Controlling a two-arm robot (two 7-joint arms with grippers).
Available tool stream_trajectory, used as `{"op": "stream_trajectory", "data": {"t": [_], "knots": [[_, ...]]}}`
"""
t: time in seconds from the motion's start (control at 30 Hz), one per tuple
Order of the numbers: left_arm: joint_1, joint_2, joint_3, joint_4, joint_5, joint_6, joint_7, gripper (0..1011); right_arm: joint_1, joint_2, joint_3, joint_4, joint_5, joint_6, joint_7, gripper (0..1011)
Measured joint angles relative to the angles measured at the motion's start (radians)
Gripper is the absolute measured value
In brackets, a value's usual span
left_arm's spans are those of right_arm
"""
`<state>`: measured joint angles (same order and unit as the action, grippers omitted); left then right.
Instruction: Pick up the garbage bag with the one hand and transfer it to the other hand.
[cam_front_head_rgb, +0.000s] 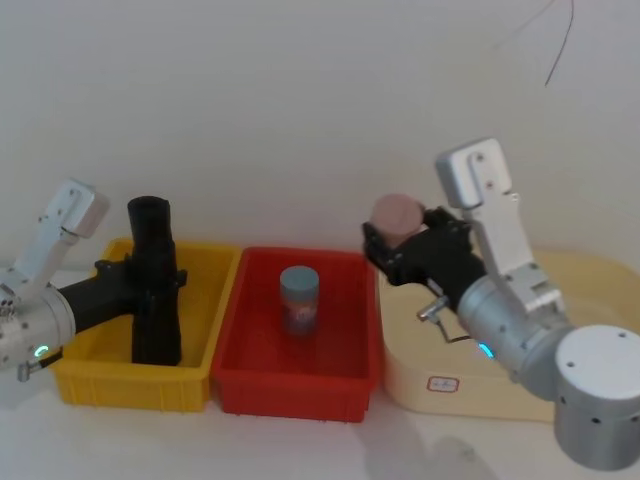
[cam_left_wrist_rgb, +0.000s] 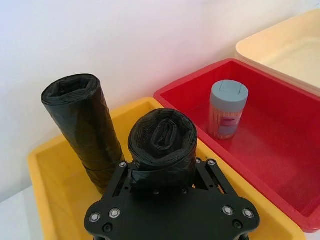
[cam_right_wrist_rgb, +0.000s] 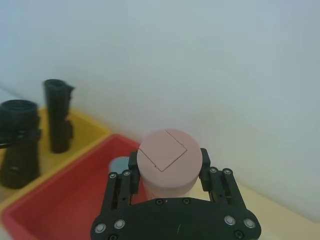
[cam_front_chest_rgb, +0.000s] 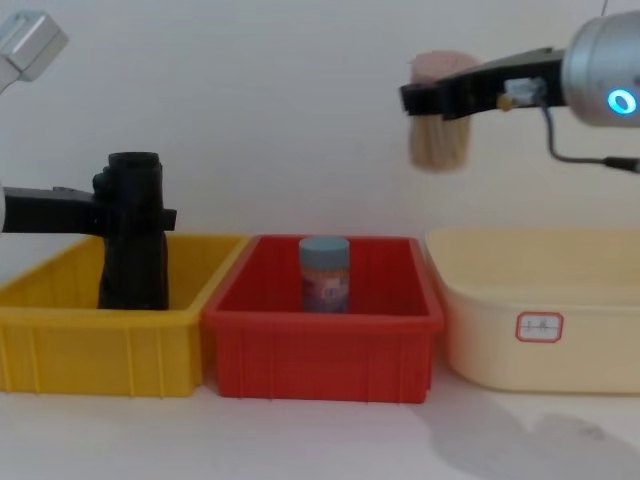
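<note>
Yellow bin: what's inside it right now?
Inside the yellow bin are two upright black rolls: the garbage bag, clamped by the left gripper, and a slimmer black roll beside it. The bin floor around them and the gripper is bare.

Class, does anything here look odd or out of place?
The right gripper is shut on a pink-capped jar held in mid-air, while the left gripper holds the garbage bag: no free receiving hand.

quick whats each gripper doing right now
left gripper: closed on the garbage bag
right gripper: closed on the pink-lidded container
</note>
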<state>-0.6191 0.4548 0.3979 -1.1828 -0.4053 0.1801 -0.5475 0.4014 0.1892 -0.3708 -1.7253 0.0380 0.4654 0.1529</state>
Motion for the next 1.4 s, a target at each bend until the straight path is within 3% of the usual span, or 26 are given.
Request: {"op": "stream_trajectory", "data": {"t": [0.3, 0.5, 0.83, 1.17, 1.4], "knots": [[0.000, 0.000, 0.000, 0.000, 0.000, 0.000, 0.000, 371, -0.043, 0.031, 0.037, -0.061, -0.064, 0.007, -0.076, 651], [0.000, 0.000, 0.000, 0.000, 0.000, 0.000, 0.000, 371, -0.056, 0.045, 0.060, -0.057, -0.095, 0.012, -0.113, 650], [0.000, 0.000, 0.000, 0.000, 0.000, 0.000, 0.000, 371, -0.039, 0.052, 0.109, 0.040, -0.112, 0.036, -0.135, 650], [0.000, 0.000, 0.000, 0.000, 0.000, 0.000, 0.000, 371, 0.014, 0.040, 0.147, 0.182, -0.080, 0.072, -0.095, 655], [0.000, 0.000, 0.000, 0.000, 0.000, 0.000, 0.000, 371, 0.054, 0.030, 0.168, 0.279, -0.057, 0.083, -0.063, 845]]}}
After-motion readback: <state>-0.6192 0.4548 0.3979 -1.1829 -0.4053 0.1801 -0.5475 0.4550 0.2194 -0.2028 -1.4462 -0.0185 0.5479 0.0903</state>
